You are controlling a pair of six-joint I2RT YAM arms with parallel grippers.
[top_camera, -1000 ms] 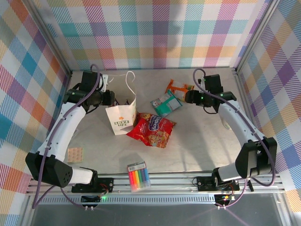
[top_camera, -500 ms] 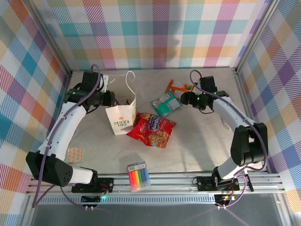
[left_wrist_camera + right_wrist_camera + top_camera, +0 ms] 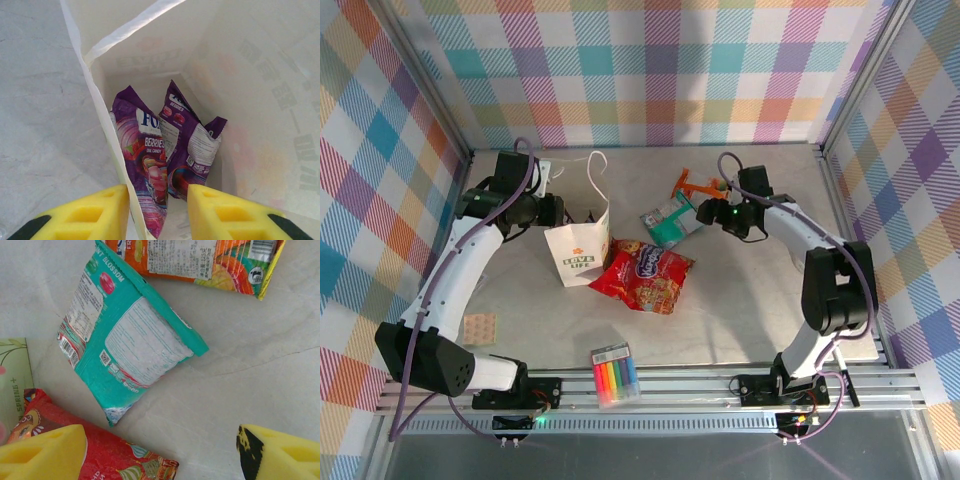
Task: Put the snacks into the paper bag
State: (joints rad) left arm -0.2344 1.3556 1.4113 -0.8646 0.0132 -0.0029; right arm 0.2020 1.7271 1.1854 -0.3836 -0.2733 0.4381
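Note:
The white paper bag [image 3: 578, 250] stands left of centre. Inside it, the left wrist view shows two purple packets [image 3: 145, 150] [image 3: 192, 145] leaning side by side. My left gripper [image 3: 560, 210] is open at the bag's rim: the bag's wall [image 3: 107, 140] runs between the fingers, one finger outside and one inside. A red packet [image 3: 645, 277] lies against the bag's right side. Beyond it lie a teal-and-white packet [image 3: 670, 222] and an orange packet [image 3: 698, 185]. My right gripper [image 3: 705, 212] hovers open just right of the teal packet [image 3: 130, 340], above bare table, with the red packet [image 3: 100, 455] by its left finger.
A clear pack of rainbow markers [image 3: 615, 377] lies near the front edge. A small orange-patterned square [image 3: 478, 327] lies at the front left. Checked walls close in the table on three sides. Bare tabletop stretches to the right of the packets.
My right gripper has swung left toward the teal packet and its jaws have opened wider. The left arm, the bag and the packets have stayed put.

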